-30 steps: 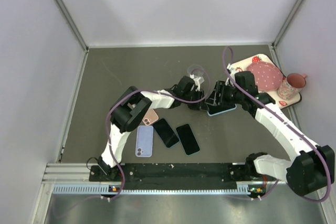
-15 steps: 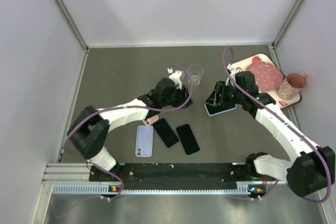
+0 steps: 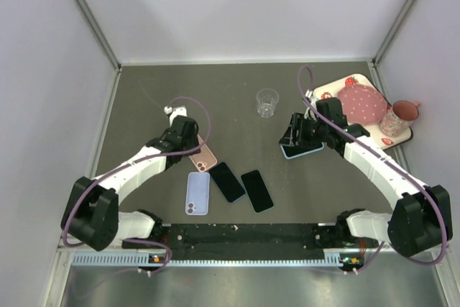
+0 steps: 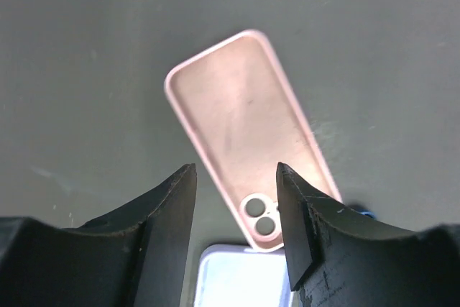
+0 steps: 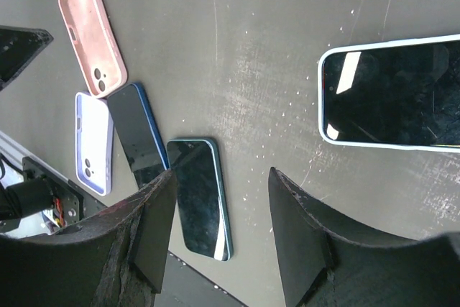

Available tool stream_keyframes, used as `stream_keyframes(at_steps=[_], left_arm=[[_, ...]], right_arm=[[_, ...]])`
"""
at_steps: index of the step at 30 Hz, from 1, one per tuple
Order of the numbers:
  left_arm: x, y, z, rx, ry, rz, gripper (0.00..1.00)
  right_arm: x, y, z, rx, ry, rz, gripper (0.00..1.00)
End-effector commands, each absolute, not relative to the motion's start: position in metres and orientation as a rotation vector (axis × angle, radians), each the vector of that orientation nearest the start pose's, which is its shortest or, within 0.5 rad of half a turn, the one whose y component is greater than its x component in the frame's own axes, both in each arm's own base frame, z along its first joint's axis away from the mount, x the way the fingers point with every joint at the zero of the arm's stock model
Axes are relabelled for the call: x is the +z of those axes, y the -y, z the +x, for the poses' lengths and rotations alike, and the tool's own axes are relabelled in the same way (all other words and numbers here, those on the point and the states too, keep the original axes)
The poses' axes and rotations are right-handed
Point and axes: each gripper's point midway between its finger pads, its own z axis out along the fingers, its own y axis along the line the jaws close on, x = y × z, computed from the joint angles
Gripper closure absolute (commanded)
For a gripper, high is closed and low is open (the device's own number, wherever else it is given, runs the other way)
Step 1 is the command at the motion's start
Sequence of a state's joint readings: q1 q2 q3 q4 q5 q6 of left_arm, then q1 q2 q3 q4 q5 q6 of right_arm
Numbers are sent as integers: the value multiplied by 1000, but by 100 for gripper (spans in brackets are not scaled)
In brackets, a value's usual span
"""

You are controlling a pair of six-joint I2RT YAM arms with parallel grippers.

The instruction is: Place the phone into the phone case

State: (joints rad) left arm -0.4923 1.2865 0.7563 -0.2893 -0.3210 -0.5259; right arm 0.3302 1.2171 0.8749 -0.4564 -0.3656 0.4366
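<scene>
Phone (image 5: 392,91) lies flat on the right, my right gripper (image 5: 223,177) spread beside it. My left gripper (image 4: 235,170) hangs spread over the pink case (image 4: 244,127).

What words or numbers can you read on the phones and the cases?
None can be read.
Pink case: no text.
Lilac case: no text.
Blue-edged phone, teal-edged phone, white-edged phone: dark screens, no text.
Pink cup: pattern too blurred to read.
</scene>
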Motion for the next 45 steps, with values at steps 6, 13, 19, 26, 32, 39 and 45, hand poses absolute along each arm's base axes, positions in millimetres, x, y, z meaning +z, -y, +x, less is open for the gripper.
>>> stream_keyframes(at_steps=[6, 13, 19, 26, 32, 39, 45], left_arm=[[49, 111, 298, -84, -2477, -333, 46], [21, 103, 298, -28, -2551, -358, 55], [12, 106, 310, -5, -2572, -321, 86], [42, 155, 342, -224, -2505, -50, 100], [94, 210, 361, -275, -2344, 219, 100], [111, 287, 369, -207, -2230, 641, 100], [85, 317, 364, -107, -2238, 810, 99]], right_arm=[[156, -181, 282, 811, -2381, -95, 46], [149, -177, 280, 794, -2396, -83, 46], [149, -173, 281, 764, -2389, -72, 46], [144, -166, 279, 716, -2395, -56, 46], [142, -162, 278, 690, -2398, -48, 46], [139, -158, 278, 668, -2402, -41, 46], [138, -155, 275, 651, -2404, -33, 46]])
